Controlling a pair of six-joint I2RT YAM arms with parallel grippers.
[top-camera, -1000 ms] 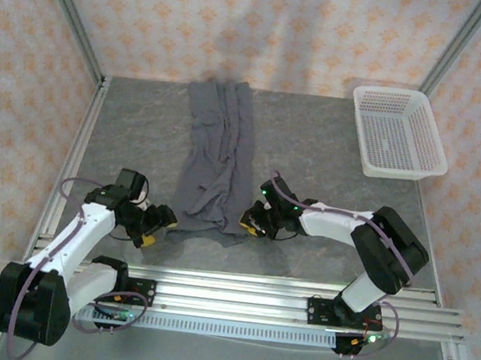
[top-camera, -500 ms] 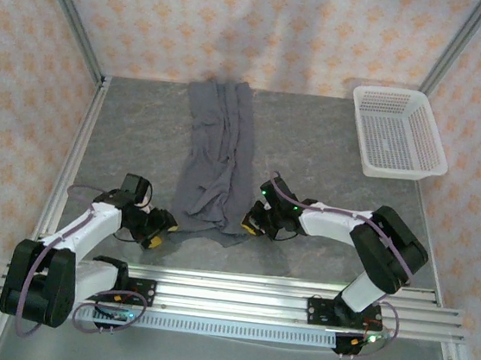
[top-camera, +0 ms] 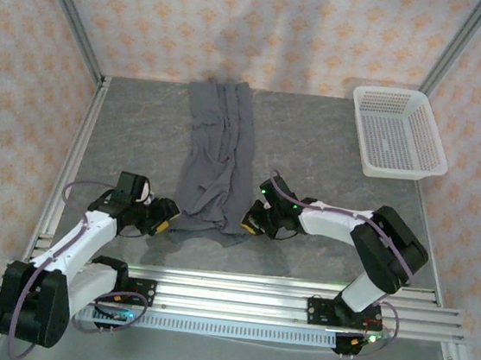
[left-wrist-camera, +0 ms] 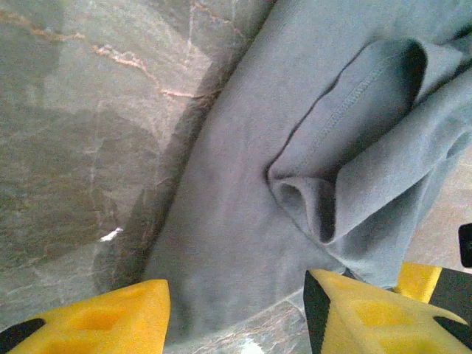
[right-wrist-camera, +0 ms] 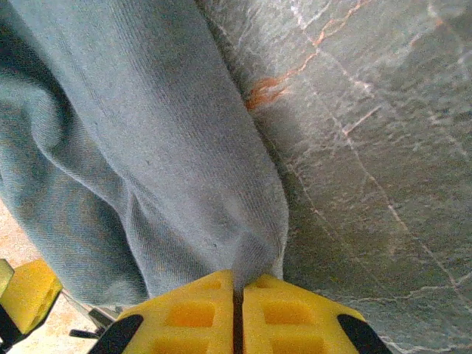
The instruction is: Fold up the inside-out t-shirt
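The inside-out t-shirt (top-camera: 217, 156) is dark slate-grey and lies as a long narrow strip from the back wall toward the arms. My right gripper (top-camera: 251, 225) sits at its near right corner. In the right wrist view its yellow jaws (right-wrist-camera: 237, 279) are shut on a pinch of the shirt's edge (right-wrist-camera: 155, 147). My left gripper (top-camera: 165, 216) is at the near left corner. In the left wrist view its yellow fingers (left-wrist-camera: 88, 317) stand apart, with the shirt's near edge (left-wrist-camera: 236, 228) lying flat between them. A folded sleeve (left-wrist-camera: 354, 110) rests further in.
A white mesh basket (top-camera: 402, 171) stands at the back right. Aluminium rails (top-camera: 254, 290) run along the near edge, and another rail (top-camera: 73, 161) lines the left side. Patterned walls close the back and sides. Grey marbled tabletop (top-camera: 331, 147) lies between shirt and basket.
My left gripper has slid right to the shirt's near left corner, its jaws narrower than before. My right gripper has closed on the shirt's edge and stayed in place.
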